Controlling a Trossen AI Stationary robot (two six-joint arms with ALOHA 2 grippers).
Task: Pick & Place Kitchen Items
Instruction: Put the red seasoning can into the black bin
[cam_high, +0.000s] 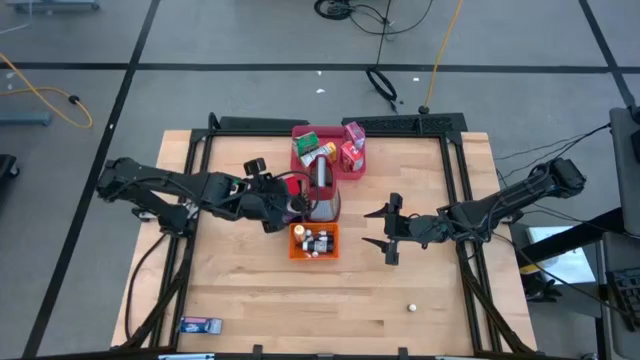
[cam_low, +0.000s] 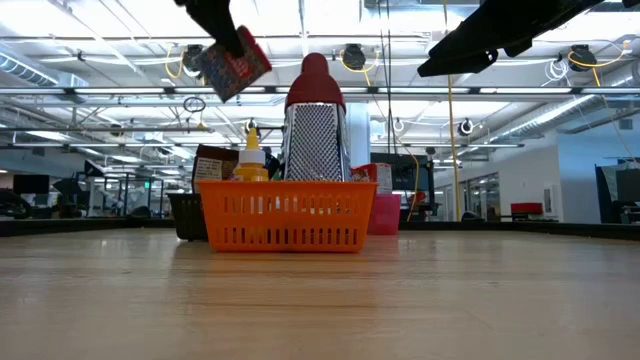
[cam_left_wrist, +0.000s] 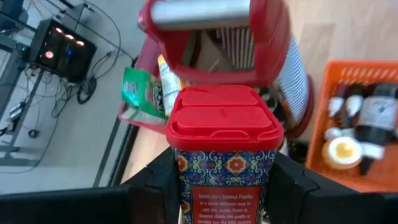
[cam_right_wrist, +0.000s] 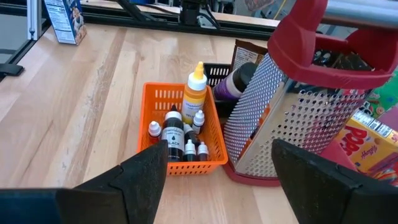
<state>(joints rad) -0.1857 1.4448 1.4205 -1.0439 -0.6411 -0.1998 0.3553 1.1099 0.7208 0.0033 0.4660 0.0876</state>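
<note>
A paprika tin (cam_left_wrist: 224, 168) with a red flip lid (cam_left_wrist: 222, 118) and a patterned body hangs in the air with my left gripper (cam_high: 285, 207) shut on it. In the low view the tin (cam_low: 234, 64) is tilted, high above and left of the orange basket (cam_low: 285, 222). That basket (cam_high: 296, 248) holds small dark bottles and a yellow squeeze bottle (cam_right_wrist: 193, 90). The red-and-silver grater (cam_high: 322, 185) stands just behind it. My right gripper (cam_high: 385, 228) waits open to the basket's right, touching nothing. My left gripper pinches the tin's body (cam_left_wrist: 186, 171) just below the red lid, one finger (cam_left_wrist: 155, 183) on each opposite side. The fingers slant down from the table's left. The tin is lifted clear of everything and tilted, its lid end toward the grater.
A pink tray (cam_high: 300, 165) with green, red and pink cartons sits at the far middle. A black basket (cam_right_wrist: 217, 71) with a brown carton stands behind the orange one. A blue packet (cam_high: 200, 324) lies at the near left edge and a small white thing (cam_high: 411, 308) at near right.
</note>
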